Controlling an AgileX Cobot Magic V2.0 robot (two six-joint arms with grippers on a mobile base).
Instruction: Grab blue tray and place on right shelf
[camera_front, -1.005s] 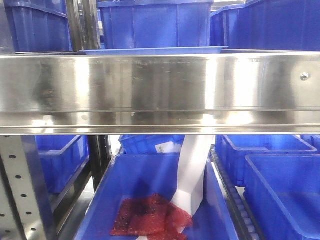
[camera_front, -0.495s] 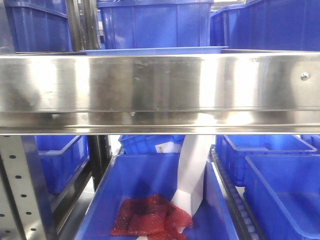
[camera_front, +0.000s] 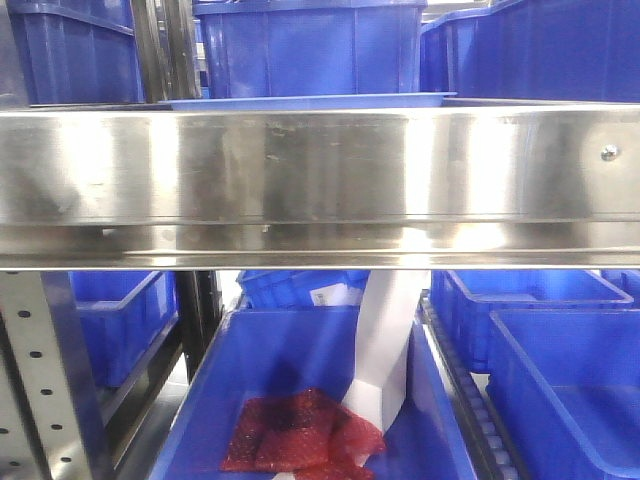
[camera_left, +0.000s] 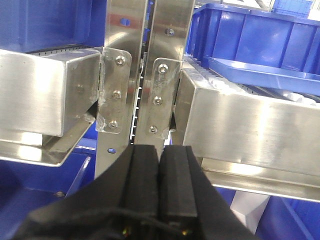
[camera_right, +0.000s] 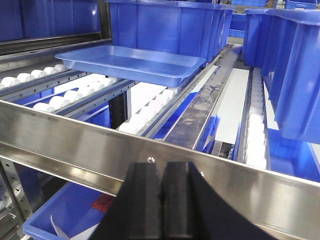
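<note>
The light-blue tray (camera_right: 132, 62) rests on the white rollers of the right shelf (camera_right: 70, 142), behind its shiny steel front lip. In the front view only the tray's rim (camera_front: 310, 101) shows above that lip (camera_front: 320, 180). In the left wrist view the tray (camera_left: 265, 75) sits up and to the right on the same shelf (camera_left: 250, 125). My left gripper (camera_left: 160, 150) is shut and empty, low in front of the upright posts. My right gripper (camera_right: 162, 165) is shut and empty, just before the front lip, well short of the tray.
Deep dark-blue bins (camera_right: 165, 25) stand behind and to the right of the tray. Below the shelf a blue bin (camera_front: 300, 400) holds a red mesh bag (camera_front: 300, 430) and a white paper strip (camera_front: 385, 350). Perforated steel posts (camera_left: 150, 65) divide left and right racks.
Only the reflections on the steel lip have shifted slightly. The tray, bins and shelf stand as before.
</note>
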